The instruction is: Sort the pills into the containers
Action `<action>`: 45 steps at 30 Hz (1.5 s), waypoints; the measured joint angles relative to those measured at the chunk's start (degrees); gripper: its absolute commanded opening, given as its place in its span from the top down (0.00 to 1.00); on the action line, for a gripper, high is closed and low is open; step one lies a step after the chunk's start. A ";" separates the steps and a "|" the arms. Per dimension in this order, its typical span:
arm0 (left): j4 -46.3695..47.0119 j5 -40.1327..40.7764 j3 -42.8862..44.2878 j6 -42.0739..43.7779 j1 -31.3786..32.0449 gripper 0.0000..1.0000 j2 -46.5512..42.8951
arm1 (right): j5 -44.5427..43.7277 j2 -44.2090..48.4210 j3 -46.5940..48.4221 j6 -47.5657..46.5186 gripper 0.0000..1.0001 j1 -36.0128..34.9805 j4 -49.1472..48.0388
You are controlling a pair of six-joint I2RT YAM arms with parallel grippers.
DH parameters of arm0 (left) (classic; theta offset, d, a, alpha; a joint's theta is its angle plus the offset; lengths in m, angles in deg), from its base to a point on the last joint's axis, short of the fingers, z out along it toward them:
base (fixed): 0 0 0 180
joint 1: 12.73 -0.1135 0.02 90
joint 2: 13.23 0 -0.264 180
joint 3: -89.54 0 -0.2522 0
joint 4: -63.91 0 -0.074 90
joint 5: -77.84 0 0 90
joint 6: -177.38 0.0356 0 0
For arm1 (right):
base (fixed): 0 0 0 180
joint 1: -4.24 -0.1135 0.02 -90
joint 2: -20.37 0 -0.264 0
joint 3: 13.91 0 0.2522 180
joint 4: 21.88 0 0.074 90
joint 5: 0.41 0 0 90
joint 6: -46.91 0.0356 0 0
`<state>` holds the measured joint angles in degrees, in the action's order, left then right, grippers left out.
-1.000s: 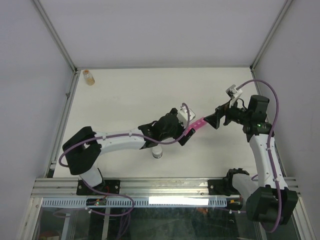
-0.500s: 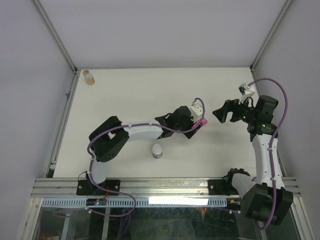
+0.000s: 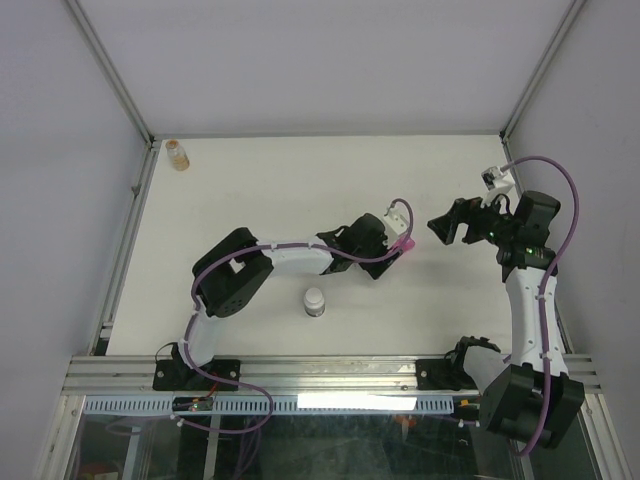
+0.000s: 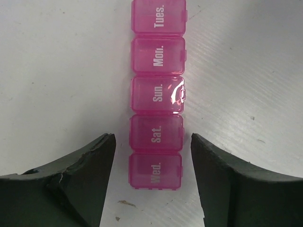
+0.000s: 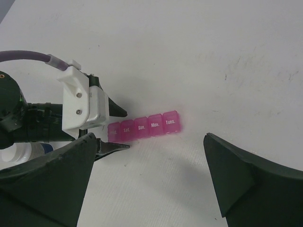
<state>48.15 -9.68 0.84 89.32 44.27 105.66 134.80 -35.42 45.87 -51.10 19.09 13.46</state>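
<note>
A: We enter the white counter [image 3: 250, 200] first. The pink organiser [image 4: 158, 56] lies flat on it, right of centre, between the two arms.

B: The left pincer [image 4: 152, 137] is spread, one jaw on either side of the strip's Wed./Sat. end. We see a gap on both sides, so it touches nothing. The right pincer [image 5: 150, 139] gapes wide and empty, facing the strip but well apart from it.

A: We judge the strip light, stiff and smooth, so it is likely to skate if nudged from one side. We would take it across its narrow width, on the long side walls.

B: There are five compartments [image 4: 156, 94] in a row, all lids down. The lids look thin, so we would squeeze gently.

A: Pills: we cannot make any out.
</note>
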 measured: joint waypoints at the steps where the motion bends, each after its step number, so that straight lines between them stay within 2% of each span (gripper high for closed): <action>1: -0.09 -0.02 0.00 0.00 0.00 0.36 0.07 | 0.11 0.00 0.00 0.02 0.01 0.02 0.00; 7: -0.17 -0.02 1.07 -0.61 0.02 0.50 0.79 | 0.70 0.00 0.00 0.24 0.01 0.61 0.00; 13: -0.17 0.00 1.20 -0.42 0.20 0.57 1.09 | 1.55 0.00 0.00 0.44 0.01 0.76 -0.17; 17: -0.15 -0.02 1.36 0.94 0.46 0.71 1.20 | 2.36 0.00 0.00 0.44 0.02 0.94 -0.52; 21: 0.63 -0.33 0.72 3.54 0.48 0.74 1.07 | 3.56 0.00 0.00 0.37 0.03 1.07 -0.81; 29: 5.14 -3.08 -15.54 12.83 0.76 0.76 -10.03 | 12.11 -0.02 -1.05 -5.64 0.04 1.18 -0.76; 34: 5.57 -7.04 -21.31 16.63 0.68 0.78 -14.49 | 19.67 0.07 -5.16 -17.18 0.03 0.72 4.50; 36: 5.64 -8.66 -22.45 17.35 0.66 0.78 -15.45 | 21.03 -0.07 -6.49 -27.98 0.03 -0.85 8.26; 40: 6.32 -11.21 -23.50 18.56 0.66 0.80 -15.96 | 19.23 -1.79 -7.43 -48.09 0.03 -11.67 14.10; 42: 6.71 -11.87 -23.85 18.71 0.63 0.80 -16.09 | 17.57 -3.23 -8.22 -55.19 0.04 -15.76 15.89; 45: 7.48 -13.16 -24.96 18.71 0.63 0.80 -16.74 | 15.50 -6.12 -9.42 -62.16 0.06 -17.55 17.99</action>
<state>55.63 -22.84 -24.12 108.03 44.90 88.92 150.30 -41.54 36.45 -113.26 1.54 31.45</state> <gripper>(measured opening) 0.436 0.959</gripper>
